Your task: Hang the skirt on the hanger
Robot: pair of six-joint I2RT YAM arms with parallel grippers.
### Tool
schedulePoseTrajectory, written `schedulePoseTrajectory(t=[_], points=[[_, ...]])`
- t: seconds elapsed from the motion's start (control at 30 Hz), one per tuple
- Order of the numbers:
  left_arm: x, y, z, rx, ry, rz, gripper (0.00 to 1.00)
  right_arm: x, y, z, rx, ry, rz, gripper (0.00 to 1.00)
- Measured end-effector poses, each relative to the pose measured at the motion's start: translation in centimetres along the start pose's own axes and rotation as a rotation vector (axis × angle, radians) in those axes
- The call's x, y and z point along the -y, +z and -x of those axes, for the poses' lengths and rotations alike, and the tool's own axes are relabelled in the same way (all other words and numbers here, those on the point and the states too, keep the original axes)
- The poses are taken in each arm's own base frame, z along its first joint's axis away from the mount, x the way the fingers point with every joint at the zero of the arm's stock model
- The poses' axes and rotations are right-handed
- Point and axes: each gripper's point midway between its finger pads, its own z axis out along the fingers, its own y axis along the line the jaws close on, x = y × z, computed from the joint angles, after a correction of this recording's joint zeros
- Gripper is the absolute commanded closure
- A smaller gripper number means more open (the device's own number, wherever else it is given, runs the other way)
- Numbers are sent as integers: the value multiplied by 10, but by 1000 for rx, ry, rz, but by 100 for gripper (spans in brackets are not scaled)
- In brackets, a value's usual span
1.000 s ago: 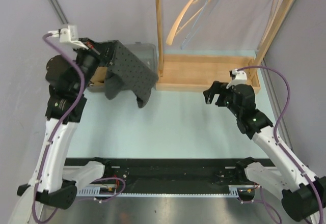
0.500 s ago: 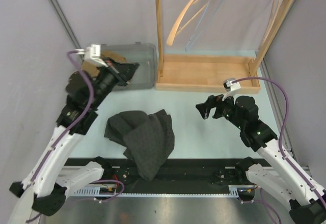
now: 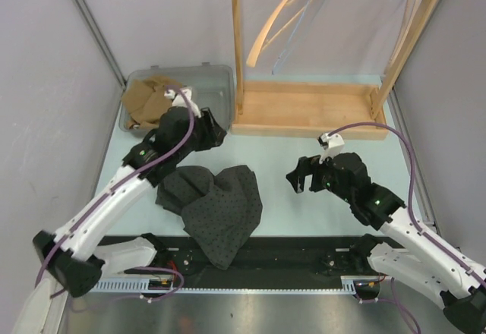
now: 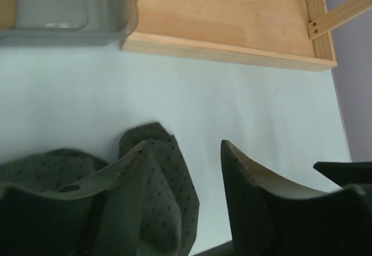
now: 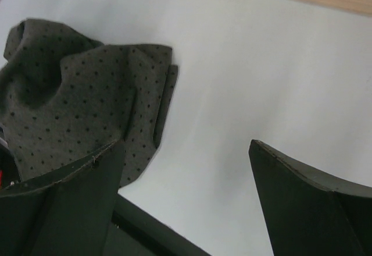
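Note:
The skirt (image 3: 216,209), dark grey with small dots, lies crumpled on the table in front of the left arm, and its near edge hangs over the black rail. My left gripper (image 3: 215,132) hovers just beyond it, open. In the left wrist view the left gripper (image 4: 183,145) has nothing between its fingers, and the skirt (image 4: 174,174) lies under the left finger. My right gripper (image 3: 301,181) stands open to the right of the skirt. The right wrist view shows this gripper (image 5: 186,145) over bare table, with the skirt (image 5: 75,99) to its left. A wooden hanger (image 3: 279,17) and a clear hanger (image 3: 305,26) hang from the rack.
The wooden rack's base tray (image 3: 304,110) sits at the back centre, with its uprights (image 3: 237,42) rising beside it. A grey bin (image 3: 216,91) holding brown cloth (image 3: 148,100) stands at the back left. The black rail (image 3: 304,250) runs along the near edge.
My left gripper let go of the skirt, which dropped from the air onto the table. The left arm then swung down toward the centre, and the right gripper moved left and nearer.

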Motion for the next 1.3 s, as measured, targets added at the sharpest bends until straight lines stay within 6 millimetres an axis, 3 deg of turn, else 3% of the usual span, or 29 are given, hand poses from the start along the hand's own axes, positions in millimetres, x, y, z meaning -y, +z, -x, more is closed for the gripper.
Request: schedulePoseTrajectory(t=[0.1, 0.13, 0.23, 0.33, 0.5, 0.57, 0.6, 0.63, 0.7, 0.77, 0.83, 0.9, 1.1, 1.17, 1.3], points=[[-20, -38, -10, 6, -15, 20, 28, -3, 3, -18, -39, 3, 6, 6], [-26, -51, -19, -2, -19, 12, 26, -4, 4, -25, -56, 3, 11, 0], [-35, -81, -51, -74, -23, -53, 22, -8, 9, -40, -98, -8, 11, 0], [-36, -86, -83, -174, -22, -102, 19, -17, 12, -49, -122, -39, 21, 0], [-55, -66, -145, -406, -14, -50, 18, -23, 18, -58, -143, -70, 14, 0], [-59, -55, -160, -482, -5, -17, 28, -22, 20, -61, -150, -75, 5, 0], [-63, -48, -168, -523, 6, 7, 38, -21, 21, -61, -151, -76, 1, 0], [-67, -43, -175, -556, 14, 27, 67, -21, 21, -61, -149, -74, -3, 0], [-71, -37, -186, -609, 27, 44, 100, -20, 21, -60, -143, -71, -10, 0], [-69, -32, -193, -649, 41, 29, 100, -19, 21, -60, -141, -68, -16, 1], [-61, -28, -192, -658, 41, -6, 100, -18, 21, -59, -137, -68, -23, 1], [-46, -23, -178, -628, 30, -47, 100, -17, 21, -58, -134, -70, -30, 1], [4, 21, -99, -437, -93, -114, 100, -16, 26, -55, -119, -78, -43, 1], [3, 42, -79, -385, -166, -96, 100, -17, 31, -56, -126, -87, -47, 2], [-20, 83, -63, -341, -303, -17, 100, -28, 44, -60, -140, -125, -28, 2]])
